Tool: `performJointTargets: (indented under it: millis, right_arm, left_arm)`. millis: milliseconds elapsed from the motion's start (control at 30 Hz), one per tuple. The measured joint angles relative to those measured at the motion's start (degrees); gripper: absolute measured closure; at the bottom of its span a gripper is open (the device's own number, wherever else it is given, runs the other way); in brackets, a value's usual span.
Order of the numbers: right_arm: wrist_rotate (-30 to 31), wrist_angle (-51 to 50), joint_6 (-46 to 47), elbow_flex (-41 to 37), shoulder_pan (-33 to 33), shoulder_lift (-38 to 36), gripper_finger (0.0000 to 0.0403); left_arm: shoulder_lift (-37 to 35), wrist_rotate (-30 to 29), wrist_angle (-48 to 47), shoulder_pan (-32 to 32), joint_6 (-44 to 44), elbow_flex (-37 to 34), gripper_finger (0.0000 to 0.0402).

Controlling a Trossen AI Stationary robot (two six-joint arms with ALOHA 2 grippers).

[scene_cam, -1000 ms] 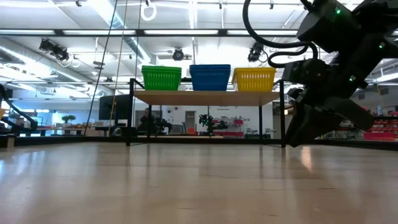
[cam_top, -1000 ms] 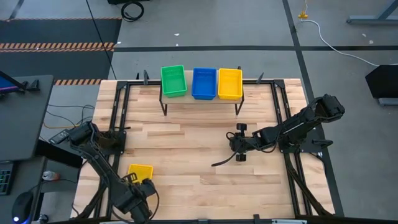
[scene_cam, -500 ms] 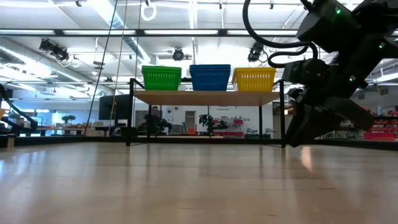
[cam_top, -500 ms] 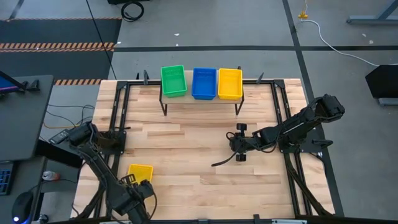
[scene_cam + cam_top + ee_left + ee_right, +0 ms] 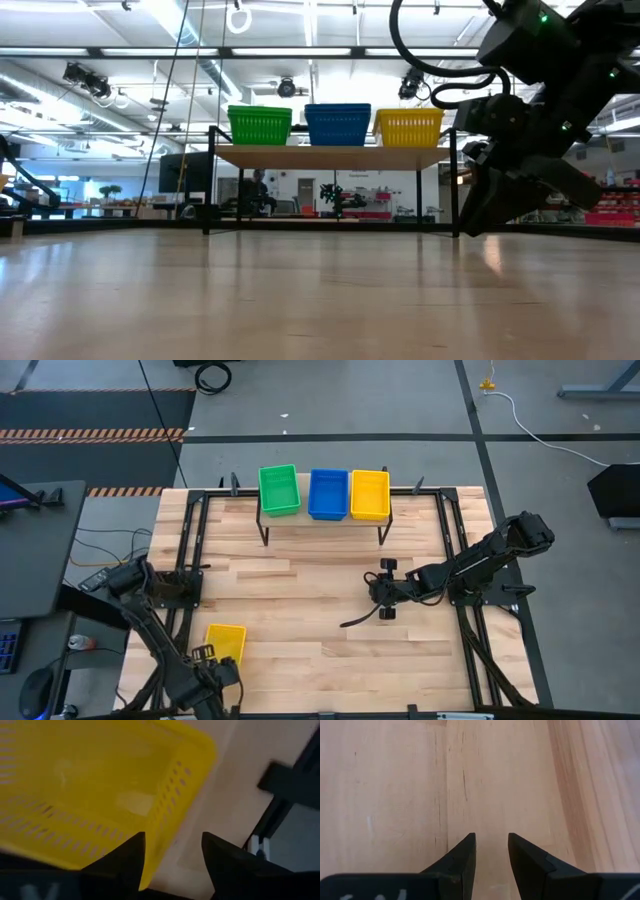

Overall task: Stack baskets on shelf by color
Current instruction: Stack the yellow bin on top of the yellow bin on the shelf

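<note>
A green basket [image 5: 279, 490], a blue basket [image 5: 328, 494] and a yellow basket [image 5: 369, 494] stand side by side on the shelf [image 5: 330, 157] at the table's far edge; how many are stacked in each I cannot tell. One more yellow basket [image 5: 226, 641] rests on its bottom on the table near the left near corner. My left gripper [image 5: 208, 672] is open just on the near side of it, and in the left wrist view [image 5: 172, 837] the fingers stand astride its corner wall [image 5: 167, 815]. My right gripper [image 5: 384, 592] hovers slightly open over bare wood right of centre. My left gripper comes from above at the near corner of the yellow basket on the table, one finger [image 5: 125, 857] in front of its perforated wall [image 5: 155, 842]. Whether that finger touches the wall I cannot tell. The basket sits flat on the table.
Black frame rails [image 5: 190, 550] run along the table's left and right sides. Open wood lies between the shelf and the near edge. The right arm [image 5: 530, 120] fills the low view's right side. A person [image 5: 258, 190] shows far off in the room behind the shelf.
My left gripper has drawn back a little toward the table's near left corner, away from the yellow basket, which has stayed where it was. The right arm has kept still.
</note>
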Motion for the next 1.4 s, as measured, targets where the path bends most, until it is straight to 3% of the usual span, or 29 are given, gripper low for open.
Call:
performJointTargets:
  millis: [367,500,667,867,1400]
  right_arm:
    - [-0.85,0.02,0.02,0.0,0.01,0.0,0.0282]
    - [-0.87,0.02,0.02,0.0,0.01,0.0,0.0282]
    - [-0.87,0.02,0.02,0.0,0.01,0.0,0.0281]
    - [-1.24,0.04,0.42,0.0,0.01,0.0,0.0281]
    - [-1.64,0.07,1.48,0.02,0.01,0.0,0.0282]
  left_arm:
    - [0.0,-1.46,5.17,-1.46,1.15,-8.14,0.0204]
    - [0.0,-1.76,9.49,-1.04,4.59,-10.57,0.0241]
    - [0.0,-6.69,9.94,1.55,10.18,-11.33,0.0311]
    - [0.0,-10.12,9.98,8.0,25.75,-11.31,0.039]
    - [0.0,-11.58,24.88,30.71,83.43,-11.29,0.0384]
